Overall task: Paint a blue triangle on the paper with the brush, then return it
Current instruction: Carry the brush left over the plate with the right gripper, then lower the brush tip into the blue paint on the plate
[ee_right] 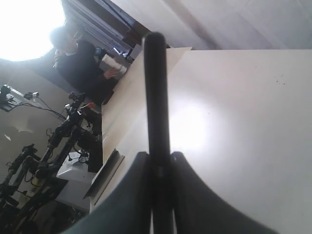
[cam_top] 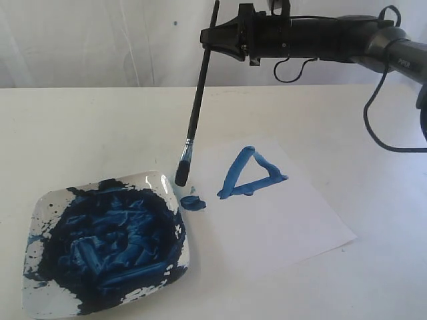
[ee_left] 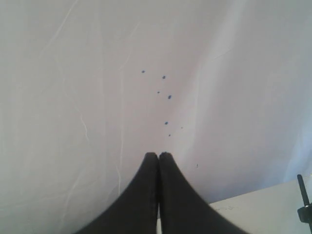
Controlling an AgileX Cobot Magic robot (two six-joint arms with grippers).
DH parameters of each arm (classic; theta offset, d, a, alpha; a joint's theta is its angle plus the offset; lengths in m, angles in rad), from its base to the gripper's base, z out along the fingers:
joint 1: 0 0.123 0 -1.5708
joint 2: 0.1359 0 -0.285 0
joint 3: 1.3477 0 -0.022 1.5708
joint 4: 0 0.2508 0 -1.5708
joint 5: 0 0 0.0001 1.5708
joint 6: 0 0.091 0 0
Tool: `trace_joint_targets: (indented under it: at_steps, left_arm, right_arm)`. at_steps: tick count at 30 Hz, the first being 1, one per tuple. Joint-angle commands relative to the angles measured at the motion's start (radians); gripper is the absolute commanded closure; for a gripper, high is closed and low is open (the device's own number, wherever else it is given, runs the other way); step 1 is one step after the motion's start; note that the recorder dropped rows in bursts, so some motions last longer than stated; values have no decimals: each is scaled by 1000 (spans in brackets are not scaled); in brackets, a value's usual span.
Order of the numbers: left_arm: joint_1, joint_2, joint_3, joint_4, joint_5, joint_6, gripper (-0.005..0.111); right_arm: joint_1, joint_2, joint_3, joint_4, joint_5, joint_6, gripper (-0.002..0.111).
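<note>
the left gripper (ee_left: 159, 157) is seen pressed shut with nothing in it. a paint-smeared plate (cam_top: 152, 179) is set at the left, and just beside it a blue blob (cam_top: 193, 203) lies on the paper (cam_top: 293, 220). the brush (cam_top: 197, 100) is held nearly upright, clamped by the right gripper (cam_top: 215, 37), with its tip by the plate's corner. the blue triangle (cam_top: 236, 172) is painted on the paper's far part.
</note>
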Motion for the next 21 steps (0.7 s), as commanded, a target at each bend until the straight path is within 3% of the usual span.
trace_joint_targets:
  at_steps: [1,21]
  left_arm:
    - [3,-27,-1,-3,-7,-13,107]
    - [3,-30,-1,-3,-7,-13,107]
  right_arm:
    - [-1,15,1,15,7,36,108]
    - [139,37,2,-2,7,36,108]
